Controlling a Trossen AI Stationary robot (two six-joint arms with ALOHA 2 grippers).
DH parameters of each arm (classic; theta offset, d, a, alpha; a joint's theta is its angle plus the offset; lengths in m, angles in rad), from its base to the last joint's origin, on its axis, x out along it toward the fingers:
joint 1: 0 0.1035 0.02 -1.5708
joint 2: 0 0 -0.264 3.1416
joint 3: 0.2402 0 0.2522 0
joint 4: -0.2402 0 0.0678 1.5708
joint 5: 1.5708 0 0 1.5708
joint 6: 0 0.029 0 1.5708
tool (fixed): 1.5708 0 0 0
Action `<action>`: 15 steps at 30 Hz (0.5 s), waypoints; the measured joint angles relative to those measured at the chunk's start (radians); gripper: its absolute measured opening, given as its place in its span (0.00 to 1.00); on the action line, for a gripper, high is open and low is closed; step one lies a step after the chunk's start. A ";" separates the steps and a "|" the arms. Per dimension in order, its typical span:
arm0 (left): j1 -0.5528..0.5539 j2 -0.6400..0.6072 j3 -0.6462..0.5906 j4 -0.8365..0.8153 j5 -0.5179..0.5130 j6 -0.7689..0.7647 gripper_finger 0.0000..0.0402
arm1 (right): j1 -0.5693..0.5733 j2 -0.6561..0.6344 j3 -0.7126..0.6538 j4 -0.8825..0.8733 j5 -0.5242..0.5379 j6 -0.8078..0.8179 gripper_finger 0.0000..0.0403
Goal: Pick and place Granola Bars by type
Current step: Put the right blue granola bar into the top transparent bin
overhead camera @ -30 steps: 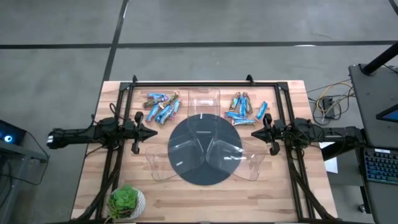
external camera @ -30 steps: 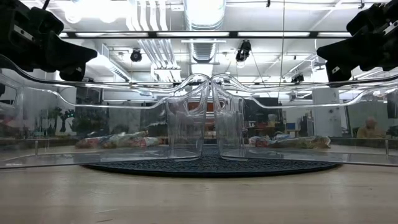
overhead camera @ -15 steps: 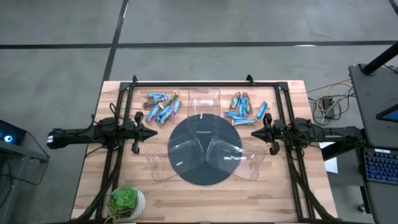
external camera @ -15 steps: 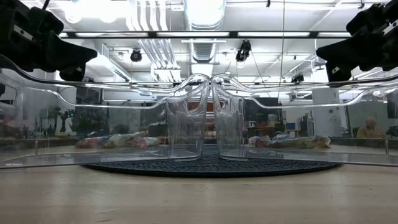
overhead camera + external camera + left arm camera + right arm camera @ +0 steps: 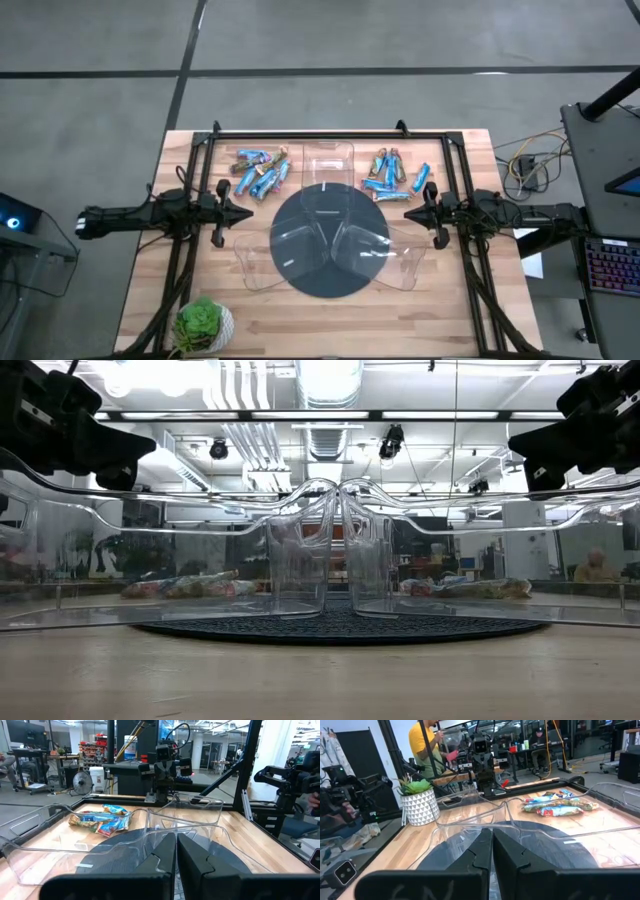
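The three clear trays [image 5: 330, 238] stand in a fan on the dark round mat [image 5: 330, 250] at the centre of the desk [image 5: 300, 325], prob. one tray per type, so that both arms can reach them. The Granola Bars are not sorted yet: they lie in two loose heaps on the far side of the desk, a left heap [image 5: 258, 172] and a right heap [image 5: 394, 173], blue and tan wrappers mixed. The left gripper [image 5: 244, 214] waits at the left edge of the mat, closed and holding nothing; its heap is near, just beyond it. The right gripper [image 5: 408, 214] mirrors it on the right side, also closed and empty, w/ the right heap near and beyond it. A small potted plant [image 5: 203, 323] stands at the near left corner, away from the work.
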 joint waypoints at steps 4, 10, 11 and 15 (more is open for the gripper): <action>0.000 0.000 -0.001 0.040 0.000 -0.002 0.00 | 0.000 0.000 0.000 0.003 0.000 -0.001 0.02; 0.000 0.000 -0.001 0.066 0.000 -0.062 0.00 | 0.000 0.000 0.000 0.090 0.001 -0.008 0.02; 0.000 0.000 -0.001 0.082 -0.001 -0.079 0.00 | 0.000 0.000 0.000 0.113 0.002 -0.007 0.02; 0.000 0.000 0.000 0.171 -0.001 -0.097 0.00 | 0.000 0.000 0.000 0.228 0.004 -0.008 0.02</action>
